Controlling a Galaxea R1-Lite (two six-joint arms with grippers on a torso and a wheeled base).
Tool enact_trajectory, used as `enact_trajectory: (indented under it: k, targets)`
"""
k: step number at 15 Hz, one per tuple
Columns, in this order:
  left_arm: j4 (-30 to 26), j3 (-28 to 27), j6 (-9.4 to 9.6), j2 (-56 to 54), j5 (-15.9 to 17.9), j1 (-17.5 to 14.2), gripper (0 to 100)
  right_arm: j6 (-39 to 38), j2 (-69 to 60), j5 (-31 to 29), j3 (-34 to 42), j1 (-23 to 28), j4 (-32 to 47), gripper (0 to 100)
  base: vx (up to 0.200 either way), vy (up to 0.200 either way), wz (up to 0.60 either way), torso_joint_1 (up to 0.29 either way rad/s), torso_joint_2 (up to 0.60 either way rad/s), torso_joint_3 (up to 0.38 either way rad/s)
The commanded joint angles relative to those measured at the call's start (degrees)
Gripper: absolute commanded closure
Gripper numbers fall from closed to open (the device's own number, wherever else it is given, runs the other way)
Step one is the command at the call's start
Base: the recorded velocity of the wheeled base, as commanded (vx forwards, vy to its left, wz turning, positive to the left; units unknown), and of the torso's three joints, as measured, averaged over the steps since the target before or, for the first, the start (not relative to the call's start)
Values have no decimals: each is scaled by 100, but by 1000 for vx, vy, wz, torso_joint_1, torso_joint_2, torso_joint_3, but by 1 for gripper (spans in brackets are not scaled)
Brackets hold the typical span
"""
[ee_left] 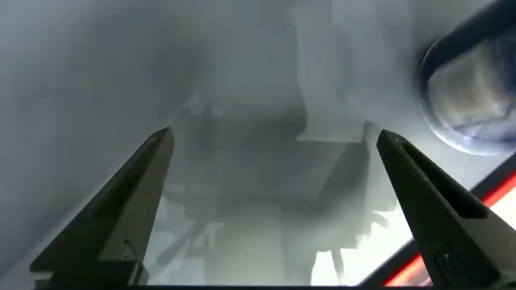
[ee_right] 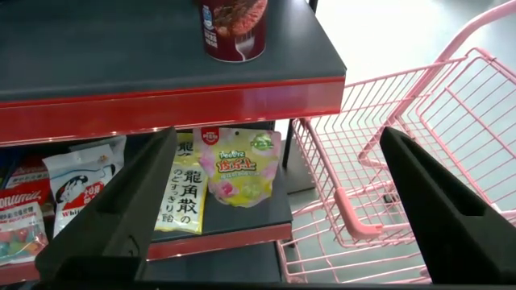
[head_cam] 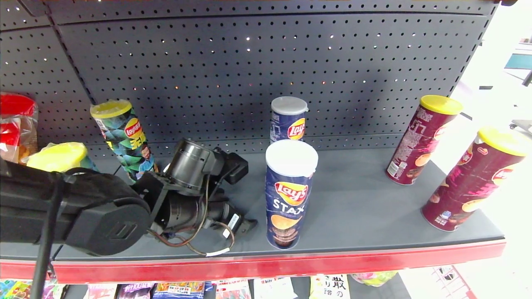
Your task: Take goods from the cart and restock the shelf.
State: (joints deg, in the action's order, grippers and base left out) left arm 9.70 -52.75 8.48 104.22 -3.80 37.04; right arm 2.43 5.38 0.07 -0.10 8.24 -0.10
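The dark-blue cardboard chip can with a white lid [head_cam: 287, 199] stands upright near the front edge of the grey metal shelf with a red front lip [head_cam: 365, 207]. No gripper holds it.

From that can in the head view:
- **12 o'clock:** a second blue can with a grey lid [head_cam: 288, 120] stands by the pegboard back wall.
- **9 o'clock:** the left gripper [ee_left: 274, 135] lies low over the shelf floor just beside the can, its fingers spread wide with nothing between them.
- **10 o'clock:** a green-patterned can with a yellow lid [head_cam: 124, 139] stands beyond the arm.
- **2 and 3 o'clock:** two maroon cans with yellow lids [head_cam: 419, 139] [head_cam: 474, 185] stand well apart from it.

The right gripper [ee_right: 278, 133] is held out in front of the shelf, also wide and empty, facing the pink wire cart [ee_right: 419, 161] and the snack packets [ee_right: 242, 165] on a lower shelf.
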Motion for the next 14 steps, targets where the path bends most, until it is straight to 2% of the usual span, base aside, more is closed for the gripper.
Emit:
enact_trajectory:
  k: [1, 7, 14]
  targets:
    - [32, -43, -5, 134, 11, 49, 0, -5, 25, 1, 1, 2, -8, 0, 0, 0, 0, 0, 0, 0]
    - [304, -95, -22, 239, 20, 102, 0, -5, 25, 1, 1, 2, 1, 0, 0, 0, 0, 0, 0, 0]
    - [322, -210, -31, 318, 29, 164, 0, -67, 25, -7, 1, 2, 1, 0, 0, 0, 0, 0, 0, 0]
